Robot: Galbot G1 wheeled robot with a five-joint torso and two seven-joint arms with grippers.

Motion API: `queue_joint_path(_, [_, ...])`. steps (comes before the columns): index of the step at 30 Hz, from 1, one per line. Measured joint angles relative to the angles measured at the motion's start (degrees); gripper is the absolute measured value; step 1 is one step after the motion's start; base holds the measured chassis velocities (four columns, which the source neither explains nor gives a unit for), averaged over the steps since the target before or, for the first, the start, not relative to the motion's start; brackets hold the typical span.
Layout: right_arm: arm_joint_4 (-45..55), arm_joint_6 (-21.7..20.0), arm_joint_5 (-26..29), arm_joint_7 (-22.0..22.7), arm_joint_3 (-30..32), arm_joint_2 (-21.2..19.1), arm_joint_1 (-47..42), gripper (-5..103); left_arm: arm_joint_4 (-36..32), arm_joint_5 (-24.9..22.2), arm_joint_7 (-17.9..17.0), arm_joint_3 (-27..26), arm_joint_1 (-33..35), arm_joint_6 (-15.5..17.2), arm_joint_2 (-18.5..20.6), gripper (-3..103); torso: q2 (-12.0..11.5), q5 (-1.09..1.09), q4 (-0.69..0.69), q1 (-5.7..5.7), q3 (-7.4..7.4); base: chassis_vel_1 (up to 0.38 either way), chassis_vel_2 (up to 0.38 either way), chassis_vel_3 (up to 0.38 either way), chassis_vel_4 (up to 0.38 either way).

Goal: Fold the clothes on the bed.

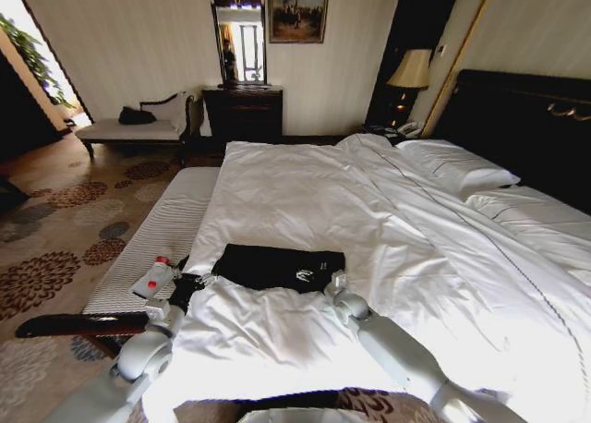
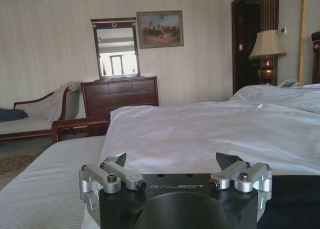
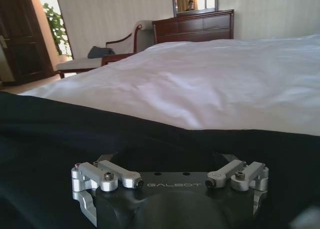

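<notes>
Black T-shirt [image 1: 277, 266] lying folded flat on the white bed [image 1: 388, 229], near its foot edge. Left hand [image 1: 189, 284] just beside the shirt's left end, fingers [image 2: 112, 161] spread apart. Right hand [image 1: 334, 283] at the shirt's right end, over the fabric [image 3: 150, 144], fingers apart too. Striped surface [image 1: 162, 234] left of the bed. Far off, dark dresser [image 1: 243, 114], mirror [image 1: 237, 37], painting [image 1: 297, 10], lamp [image 1: 411, 72], patterned carpet [image 1: 55, 220].

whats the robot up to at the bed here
It is working on a black T-shirt that lies partly folded on the white bed. The left pincer sits at the shirt's left end and the right pincer at its right end, both low on the sheets. The left pincer's fingers are open, with nothing between them.
</notes>
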Motion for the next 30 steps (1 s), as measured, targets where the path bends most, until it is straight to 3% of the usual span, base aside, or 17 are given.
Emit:
queue_joint_path(4, [3.06, -0.61, 0.89, 0.68, 1.96, -2.37, -1.71, 100, 0.06, 0.16, 0.00, 0.69, -0.57, 0.02, -0.09, 100, -0.01, 0.01, 0.00, 0.00, 0.00, 0.000, 0.000, 0.000, 0.000])
queue_joint_path(7, [7.68, -2.11, 5.33, 1.63, 3.75, -4.18, -2.99, 100, -0.30, 0.28, 0.00, 0.85, -0.55, 0.04, -0.24, 100, 0.00, 0.00, 0.02, 0.00, 0.01, 0.000, 0.000, 0.000, 0.000])
queue_joint_path(10, [15.26, -5.39, 15.22, 3.38, 6.55, -7.24, -4.63, 100, -0.98, 0.41, 0.17, 0.38, 0.10, 0.05, -0.33, 100, 0.00, 0.00, 0.03, 0.00, 0.00, 0.000, 0.000, 0.000, 0.000])
queue_joint_path(11, [15.26, -5.39, 15.22, 3.38, 6.55, -7.24, -4.63, 100, -0.98, 0.41, 0.17, 0.38, 0.10, 0.05, -0.33, 100, 0.00, 0.00, 0.03, 0.00, 0.00, 0.000, 0.000, 0.000, 0.000])
queue_joint_path(14, [20.37, -10.44, 27.73, 6.57, 9.82, -9.67, -5.57, 100, -1.47, 0.88, 0.56, 0.03, 0.75, -0.01, -0.47, 100, 0.00, -0.01, 0.03, 0.00, 0.00, 0.000, 0.000, 0.000, 0.000])
queue_joint_path(15, [20.37, -10.44, 27.73, 6.57, 9.82, -9.67, -5.57, 100, -1.47, 0.88, 0.56, 0.03, 0.75, -0.01, -0.47, 100, 0.00, -0.01, 0.03, 0.00, 0.00, 0.000, 0.000, 0.000, 0.000])
queue_joint_path(17, [21.70, -14.27, 35.87, 8.72, 12.11, -10.20, -5.84, 100, -2.01, 1.20, 0.62, 0.01, 1.00, -0.05, -0.62, 100, 0.00, -0.01, 0.03, 0.00, 0.00, 0.000, 0.000, 0.000, 0.000])
queue_joint_path(18, [21.70, -14.27, 35.87, 8.72, 12.11, -10.20, -5.84, 100, -2.01, 1.20, 0.62, 0.01, 1.00, -0.05, -0.62, 100, 0.00, -0.01, 0.03, 0.00, 0.00, 0.000, 0.000, 0.000, 0.000])
queue_joint_path(20, [22.59, -17.00, 41.19, 10.16, 14.35, -9.92, -6.61, 100, -2.58, 1.66, 0.57, -0.20, 1.29, 0.02, -0.73, 100, 0.00, -0.01, 0.03, 0.00, 0.00, 0.000, 0.000, 0.000, 0.000])
queue_joint_path(30, [21.69, -21.80, 43.66, 11.14, 23.01, -6.34, -13.35, 100, -4.84, 2.06, 0.58, -2.37, 4.61, 0.16, -0.29, 100, 0.00, 0.00, 0.02, 0.00, 0.00, 0.000, 0.000, 0.000, 0.000])
